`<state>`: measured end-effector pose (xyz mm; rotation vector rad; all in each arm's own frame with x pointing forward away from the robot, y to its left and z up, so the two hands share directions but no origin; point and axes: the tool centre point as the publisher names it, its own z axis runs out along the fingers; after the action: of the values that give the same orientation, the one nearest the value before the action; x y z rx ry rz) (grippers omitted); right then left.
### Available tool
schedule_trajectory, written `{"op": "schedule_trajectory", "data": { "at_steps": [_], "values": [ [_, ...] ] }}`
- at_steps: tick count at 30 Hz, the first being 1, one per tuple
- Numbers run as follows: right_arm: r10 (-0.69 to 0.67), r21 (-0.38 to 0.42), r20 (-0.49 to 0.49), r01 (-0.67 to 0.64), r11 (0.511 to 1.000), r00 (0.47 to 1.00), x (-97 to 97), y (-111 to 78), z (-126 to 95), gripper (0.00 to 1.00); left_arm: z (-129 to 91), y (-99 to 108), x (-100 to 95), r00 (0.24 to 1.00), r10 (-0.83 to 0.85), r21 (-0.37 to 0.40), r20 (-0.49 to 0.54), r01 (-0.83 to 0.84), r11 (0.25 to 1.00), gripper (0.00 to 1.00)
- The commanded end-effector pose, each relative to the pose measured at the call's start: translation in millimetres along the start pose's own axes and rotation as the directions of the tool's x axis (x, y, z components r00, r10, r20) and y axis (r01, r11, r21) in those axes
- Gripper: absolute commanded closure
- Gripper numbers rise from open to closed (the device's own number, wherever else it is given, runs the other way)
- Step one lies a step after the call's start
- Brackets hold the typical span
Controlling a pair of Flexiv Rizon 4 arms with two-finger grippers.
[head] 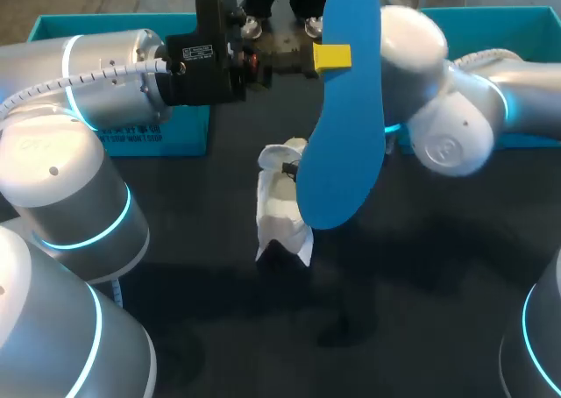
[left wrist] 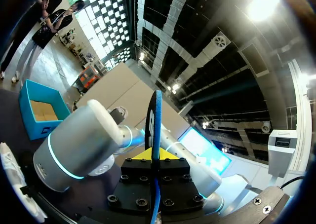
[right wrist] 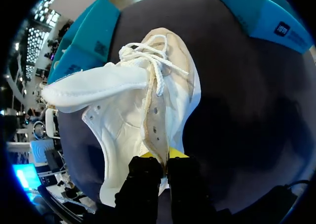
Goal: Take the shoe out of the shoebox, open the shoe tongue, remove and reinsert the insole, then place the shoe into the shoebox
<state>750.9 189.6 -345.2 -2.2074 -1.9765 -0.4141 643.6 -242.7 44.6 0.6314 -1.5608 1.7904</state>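
Insole (head: 342, 126) is out and held aloft at mid-table, clamped edge-on in the left gripper (left wrist: 157, 154). The shoe (head: 282, 207) sits just below it, its side wall pinched by the right gripper (right wrist: 165, 160). Reinsertion appears to be the step in hand, which calls for lowering the insole into the opening, clear of the tongue (right wrist: 94, 88).

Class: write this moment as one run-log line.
left claw shut on blue insole | right claw shut on white shoe | stage: insole out
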Motion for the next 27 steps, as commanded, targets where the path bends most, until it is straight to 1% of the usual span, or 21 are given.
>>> {"op": "schedule_trajectory", "data": {
  "at_steps": [1, 7, 13, 19, 27],
  "values": [
    [-0.027, -0.105, -0.025, 0.024, 0.994, 0.999, -9.5, -4.3, 1, 1.00, 0, 2, 0.2, 1.000, 0.001, 0.004, 0.001, -0.001, 1.000, 1.00],
    [-0.083, -0.115, -0.040, 0.078, 0.990, 0.996, -15.6, 0.5, 6, 1.00, 0, 2, 0.2, 1.000, 0.001, 0.004, 0.001, -0.001, 1.000, 1.00],
    [-0.111, -0.111, -0.053, 0.105, 0.988, 0.992, -17.7, 6.6, 8, 1.00, 0, 2, 0.2, 1.000, 0.001, 0.004, 0.001, -0.001, 1.000, 1.00],
    [-0.140, -0.089, -0.053, 0.135, 0.987, 0.989, -21.0, 10.9, 10, 1.00, 0, 2, 0.2, 1.000, 0.001, 0.004, 0.001, -0.001, 1.000, 1.00],
    [-0.178, -0.064, -0.068, 0.174, 0.983, 0.982, -19.3, 16.8, 15, 1.00, 0, 2, 0.2, 1.000, 0.001, 0.004, 0.001, -0.001, 1.000, 1.00]
  ]
}}
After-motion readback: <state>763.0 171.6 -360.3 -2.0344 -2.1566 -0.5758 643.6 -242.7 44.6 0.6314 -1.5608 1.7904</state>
